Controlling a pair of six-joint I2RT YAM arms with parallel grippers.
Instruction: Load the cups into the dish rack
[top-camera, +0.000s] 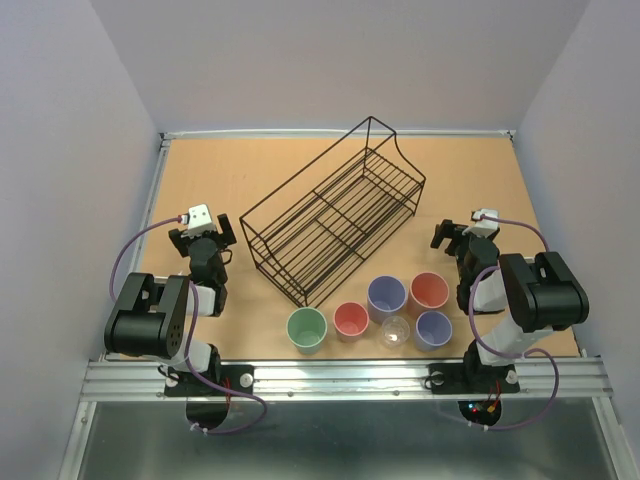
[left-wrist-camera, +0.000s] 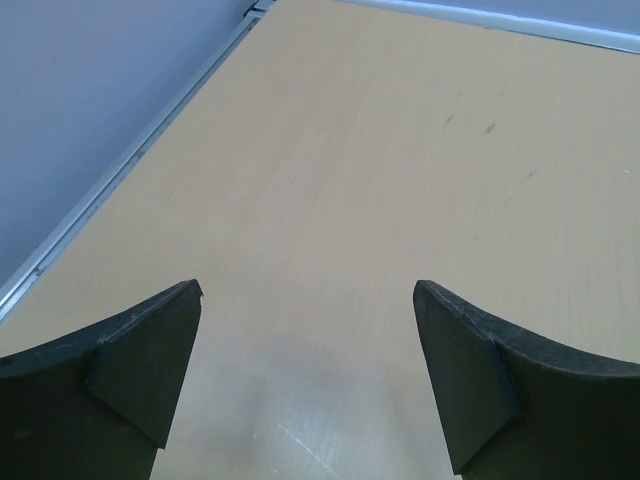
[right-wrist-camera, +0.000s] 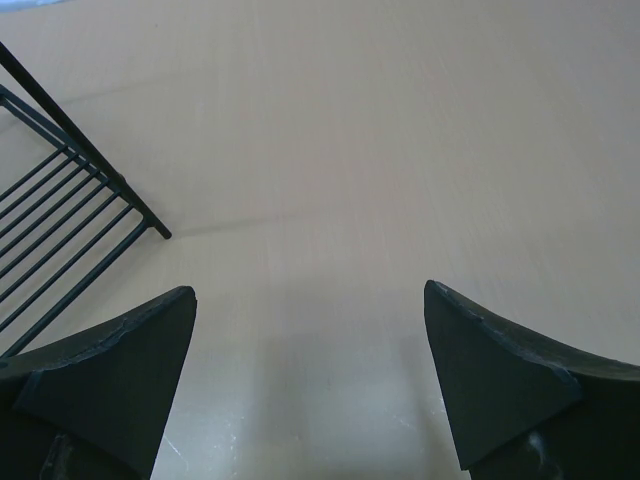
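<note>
Item: dish rack (top-camera: 335, 215), black wire, empty, lying diagonally across the centre of the top view, raised end toward the upper right. Item: six cups, upright and mouths up, clustered at lower centre just below the rack's near corner, none loaded: green cup (top-camera: 307, 329), small pink cup (top-camera: 351, 320), large lavender cup (top-camera: 387, 296), large pink cup (top-camera: 429, 291), tiny clear cup (top-camera: 396, 331), small lavender cup (top-camera: 433, 328). Item: left gripper (left-wrist-camera: 308, 300), jaws spread wide over bare table (left-wrist-camera: 400, 150), holding nothing. Item: right gripper (right-wrist-camera: 310, 300), jaws likewise spread and empty, the rack's corner at its left. Handling note: loading seems not yet begun. The right arm sits nearest the large pink cup; pinching one wall at the rim, one finger inside, and lifting straight up should spare the close neighbours.
</note>
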